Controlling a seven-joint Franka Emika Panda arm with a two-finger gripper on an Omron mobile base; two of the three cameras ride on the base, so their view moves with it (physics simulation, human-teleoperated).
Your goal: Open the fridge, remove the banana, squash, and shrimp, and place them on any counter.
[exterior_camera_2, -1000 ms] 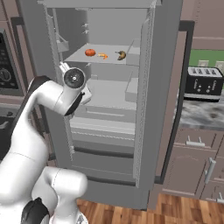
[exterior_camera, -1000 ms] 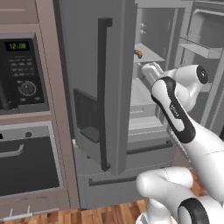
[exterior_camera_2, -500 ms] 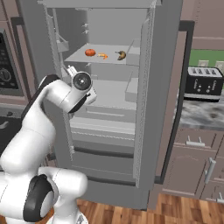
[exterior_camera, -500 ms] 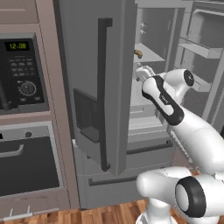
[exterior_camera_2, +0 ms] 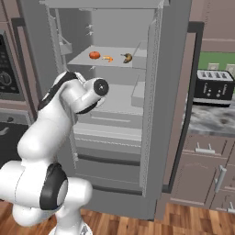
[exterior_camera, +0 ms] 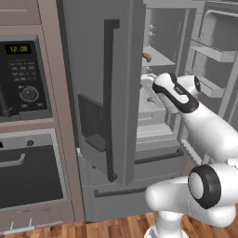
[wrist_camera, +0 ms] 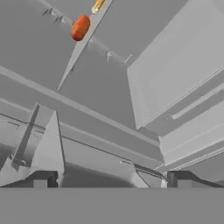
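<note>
The fridge (exterior_camera_2: 172, 105) stands with both doors swung open. On its upper shelf (exterior_camera_2: 87, 60) lie an orange-red squash (exterior_camera_2: 94, 55), a small orange shrimp (exterior_camera_2: 107, 58) and a brown-tinged yellow banana (exterior_camera_2: 127, 58). From the left base view the banana (exterior_camera: 147, 57) peeks past the open left door (exterior_camera: 95, 69). My gripper (wrist_camera: 111, 179) is open and empty, held inside the fridge opening below that shelf. In the hand view the squash (wrist_camera: 80, 27) and the shrimp (wrist_camera: 97, 6) sit far up the picture, well away from my fingertips (wrist_camera: 41, 178).
A black toaster (exterior_camera_2: 213, 86) sits on the marbled counter (exterior_camera_2: 209, 123) right of the fridge, above mauve-brown cabinets (exterior_camera_2: 206, 160). A wall oven (exterior_camera: 28, 172) with a microwave panel (exterior_camera: 23, 79) fills the left side. A grey bin sits on the open right door.
My arm has swung further toward the fridge interior, its elbow joint shifting closer to the shelves. The jaws stayed open and the food has not moved.
</note>
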